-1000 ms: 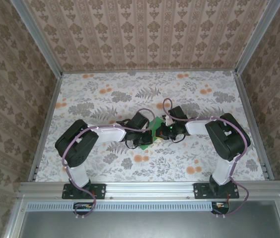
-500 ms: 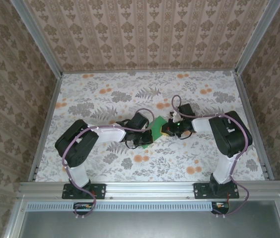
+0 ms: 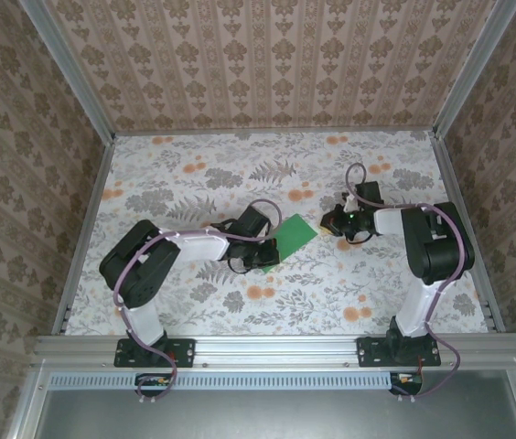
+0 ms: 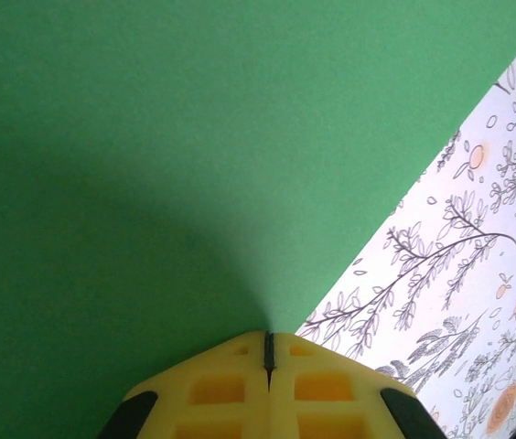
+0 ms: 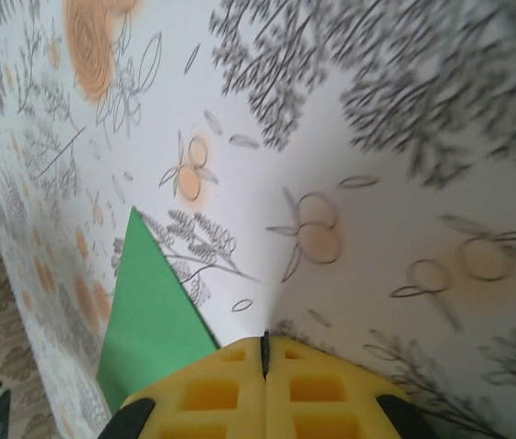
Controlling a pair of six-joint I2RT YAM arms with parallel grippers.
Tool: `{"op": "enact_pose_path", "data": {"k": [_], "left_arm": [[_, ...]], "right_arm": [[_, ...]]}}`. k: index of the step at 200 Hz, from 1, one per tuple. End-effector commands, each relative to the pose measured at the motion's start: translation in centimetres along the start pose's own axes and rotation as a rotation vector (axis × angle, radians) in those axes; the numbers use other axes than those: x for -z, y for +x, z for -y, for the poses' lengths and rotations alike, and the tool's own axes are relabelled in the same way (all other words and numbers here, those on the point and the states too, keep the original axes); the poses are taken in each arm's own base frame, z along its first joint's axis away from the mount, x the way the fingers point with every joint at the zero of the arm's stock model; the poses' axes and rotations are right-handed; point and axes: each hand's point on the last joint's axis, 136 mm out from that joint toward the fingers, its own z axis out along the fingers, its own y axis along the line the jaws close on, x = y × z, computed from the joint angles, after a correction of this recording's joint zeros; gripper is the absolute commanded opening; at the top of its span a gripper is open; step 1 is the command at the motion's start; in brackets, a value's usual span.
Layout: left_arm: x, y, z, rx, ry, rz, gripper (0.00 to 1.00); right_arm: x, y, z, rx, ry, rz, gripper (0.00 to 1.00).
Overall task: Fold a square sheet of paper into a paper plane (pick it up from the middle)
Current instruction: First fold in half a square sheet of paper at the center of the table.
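Sheet: the square sheet of paper [image 3: 293, 238] lay flat on the counter [image 3: 194, 183], near its middle. No crease could be seen on the visible part.
Left tool: the left tool [image 4: 267, 340] had its fingers together, with the tips at the near-left edge of the sheet. They seemed to touch it, but I could not tell whether any paper was pinched between them.
Right tool: the right tool [image 5: 265, 340] also had its fingers together and held nothing. It stood to the right of the sheet, apart from it.
Direction from the tools: in the left wrist view the sheet spread ahead and to the left of the tips. In the right wrist view only one green corner showed, ahead and to the left.
Long axis: the visible part looked longer than wide, with its long axis from near-left to far-right; its edges ran slanted to the near edge of the counter.
Nearer arm: the left one was at the sheet itself, while the right one had bare counter between.
Stage: probably early, as no plane shape was there yet.
Next move: I judge the left tool was better placed, but it was at the edge of the sheet and not at the middle.
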Motion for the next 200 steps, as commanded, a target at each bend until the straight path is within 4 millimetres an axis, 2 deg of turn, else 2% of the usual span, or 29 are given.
{"op": "enact_pose_path", "data": {"k": [1,17,33,63,83,106,133,171,200], "left_arm": [[0.5,1.9,-4.2,-0.02,-0.143,-0.071,0.0],[1.1,1.1,-3.9,-0.083,-0.133,-0.055,0.0],[2.1,0.2,-3.7,-0.147,-0.121,-0.037,0.0],[3.3,-0.7,-2.2,-0.198,-0.064,-0.003,0.0],[3.6,-1.3,-0.7,-0.186,-0.002,0.03,0.0],[3.5,-1.8,1.4,-0.159,0.063,0.071,0.0],[2.4,-2.3,2.8,-0.108,0.071,0.108,0.0],[0.2,-3.8,3.1,0.068,0.065,0.231,0.0],[-1.6,-4.0,3.1,0.158,0.059,0.277,0.0]], "right_arm": [[2.1,-1.5,-1.0,0.05,0.024,0.094,0.0],[2.7,-0.5,-2.6,0.079,-0.009,0.091,0.0],[2.3,1.6,-4.3,0.112,-0.038,0.05,0.0],[-0.3,6.1,-6.5,0.128,-0.072,-0.06,0.0],[-2.1,8.0,-7.2,0.12,-0.09,-0.113,0.0],[-3.7,9.3,-6.3,0.097,-0.072,-0.154,0.0],[-4.2,9.7,-5.1,0.08,-0.045,-0.165,0.0],[-4.6,10.1,-3.4,0.06,0.004,-0.166,0.0],[-5.0,10.5,-2.4,0.038,0.023,-0.171,0.0]]}}
